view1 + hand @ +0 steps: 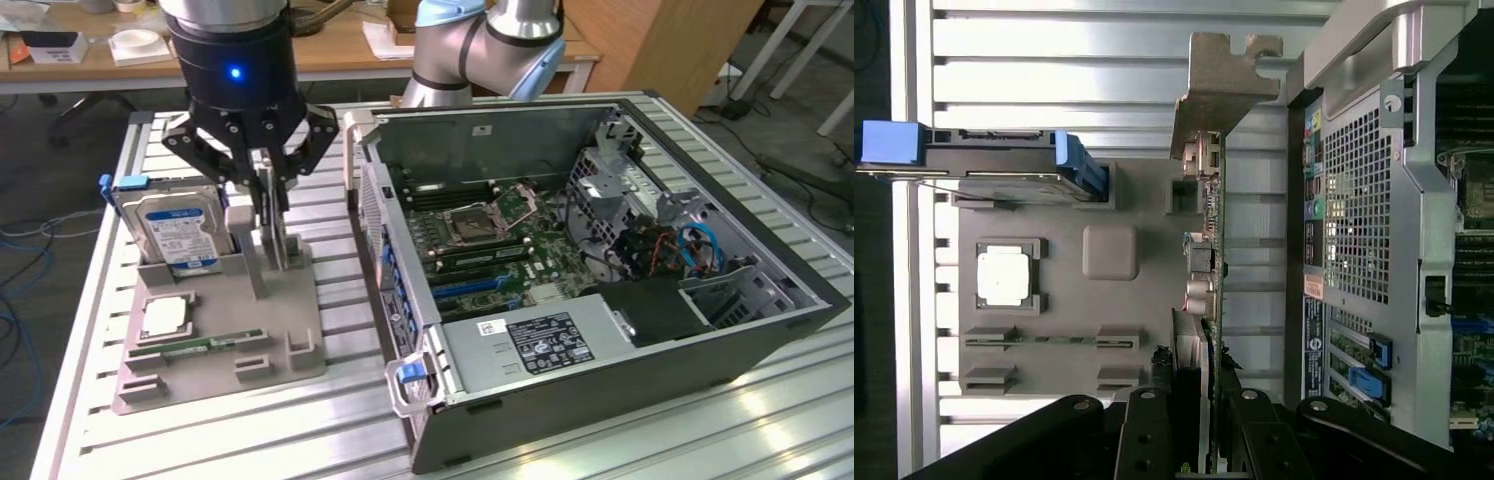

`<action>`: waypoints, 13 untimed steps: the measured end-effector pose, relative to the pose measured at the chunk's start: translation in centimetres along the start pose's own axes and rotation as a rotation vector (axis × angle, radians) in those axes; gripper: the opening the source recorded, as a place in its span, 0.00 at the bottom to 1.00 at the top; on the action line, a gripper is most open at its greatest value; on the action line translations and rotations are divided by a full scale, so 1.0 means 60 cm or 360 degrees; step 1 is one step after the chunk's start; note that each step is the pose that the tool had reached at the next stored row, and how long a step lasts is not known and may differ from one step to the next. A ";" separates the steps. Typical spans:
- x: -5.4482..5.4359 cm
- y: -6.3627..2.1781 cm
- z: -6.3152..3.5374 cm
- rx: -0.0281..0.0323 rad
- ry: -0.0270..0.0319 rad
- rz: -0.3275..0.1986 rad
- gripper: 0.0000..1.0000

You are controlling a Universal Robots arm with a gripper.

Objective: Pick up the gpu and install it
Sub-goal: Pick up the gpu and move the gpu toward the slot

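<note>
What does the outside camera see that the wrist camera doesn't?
Exterior view: the motherboard inside the open case, the blue-white label on the hard drive, and a second arm behind. Wrist view: the case's back grille and the bent silver bracket of the gpu. Both: the gripper with the gpu between its fingers, the grey holder, the square chip, the hard drive and the case.
</note>
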State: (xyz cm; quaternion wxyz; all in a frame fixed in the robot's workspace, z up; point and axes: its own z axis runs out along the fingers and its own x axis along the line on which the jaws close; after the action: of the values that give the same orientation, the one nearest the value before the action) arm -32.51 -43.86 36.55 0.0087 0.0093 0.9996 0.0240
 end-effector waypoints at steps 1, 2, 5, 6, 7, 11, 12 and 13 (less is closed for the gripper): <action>0.000 0.000 -0.003 0.00000 -0.00001 0.0000 0.27; 0.000 0.000 -0.006 0.00000 -0.00001 0.0000 0.27; 0.000 0.001 -0.014 0.00000 -0.00001 0.0000 0.27; 0.000 0.001 -0.017 -0.00001 -0.00001 0.0000 0.27; 0.001 0.001 -0.019 -0.00001 -0.00001 0.0000 0.27; 0.001 0.001 -0.029 0.00001 0.00000 0.0000 0.27; 0.001 0.001 -0.032 0.00000 -0.00001 0.0000 0.27; 0.001 0.002 -0.034 -0.00001 -0.00001 0.0000 0.27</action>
State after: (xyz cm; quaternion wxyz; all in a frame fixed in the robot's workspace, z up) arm -32.62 -43.86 38.60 0.0087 0.0092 0.9996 0.0240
